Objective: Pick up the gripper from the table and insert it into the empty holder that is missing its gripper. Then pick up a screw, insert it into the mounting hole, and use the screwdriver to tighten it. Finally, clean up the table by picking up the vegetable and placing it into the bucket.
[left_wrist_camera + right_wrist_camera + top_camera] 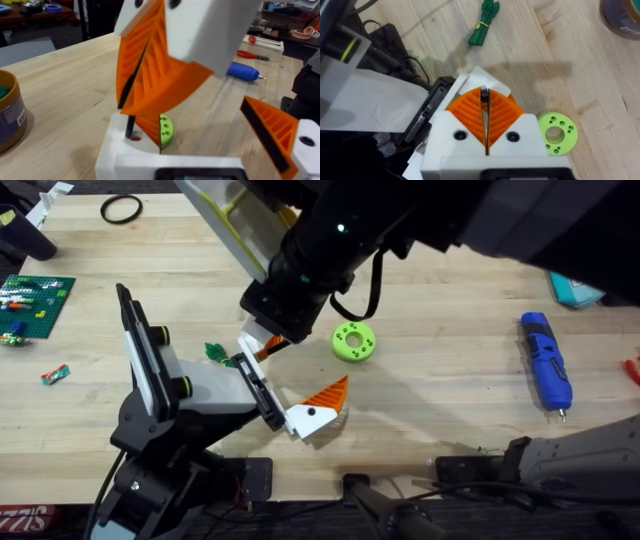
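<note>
I'm looking at a workshop: wooden workbench [450, 380], red-handled pliers [251, 54] and cluttered benches [30, 10] behind.

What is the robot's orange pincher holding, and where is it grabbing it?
The right gripper holds a thin black screw, pinched by its upper part between the orange pads; its lower end sticks out.

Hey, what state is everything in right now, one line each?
Right gripper: shut on screw.
Screw: upright, tip at the white block's hole.
Left gripper: open, holding nothing.
Screwdriver: lying on table, unheld.
Vegetable: lying on table.
Green ring: flat on table.
</note>
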`<move>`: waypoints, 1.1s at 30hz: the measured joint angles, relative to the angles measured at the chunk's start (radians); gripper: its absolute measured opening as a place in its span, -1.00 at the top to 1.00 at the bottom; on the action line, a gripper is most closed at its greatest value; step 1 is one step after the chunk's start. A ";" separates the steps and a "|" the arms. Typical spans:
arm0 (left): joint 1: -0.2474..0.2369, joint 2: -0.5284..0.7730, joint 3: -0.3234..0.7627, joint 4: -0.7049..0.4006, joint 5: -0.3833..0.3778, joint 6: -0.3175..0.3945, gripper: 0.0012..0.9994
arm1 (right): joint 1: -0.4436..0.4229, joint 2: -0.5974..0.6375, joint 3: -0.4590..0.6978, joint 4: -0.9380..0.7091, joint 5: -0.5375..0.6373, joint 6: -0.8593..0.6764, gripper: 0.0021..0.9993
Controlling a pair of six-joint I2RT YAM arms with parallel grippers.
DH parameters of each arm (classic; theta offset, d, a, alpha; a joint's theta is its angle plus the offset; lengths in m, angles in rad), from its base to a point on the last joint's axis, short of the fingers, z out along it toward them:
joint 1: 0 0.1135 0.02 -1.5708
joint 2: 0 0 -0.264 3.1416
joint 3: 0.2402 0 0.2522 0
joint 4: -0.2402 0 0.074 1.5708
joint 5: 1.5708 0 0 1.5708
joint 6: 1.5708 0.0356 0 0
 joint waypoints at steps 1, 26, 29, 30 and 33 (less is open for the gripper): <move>0.000 0.000 0.000 0.000 0.000 -0.001 -0.97 | 0.000 0.000 0.000 -0.001 0.000 0.000 0.99; 0.000 0.000 0.000 0.001 0.000 -0.006 -0.97 | 0.000 -0.008 0.000 -0.027 0.001 0.000 0.99; 0.000 0.000 0.000 0.001 0.000 -0.006 -0.97 | 0.000 -0.006 0.000 -0.028 0.001 0.000 0.99; 0.000 0.000 0.000 0.001 0.000 -0.006 -0.97 | 0.000 -0.004 0.000 -0.028 0.001 0.000 0.99; 0.000 0.000 0.000 0.001 0.000 -0.006 -0.97 | 0.000 0.009 0.000 -0.029 0.001 0.000 0.99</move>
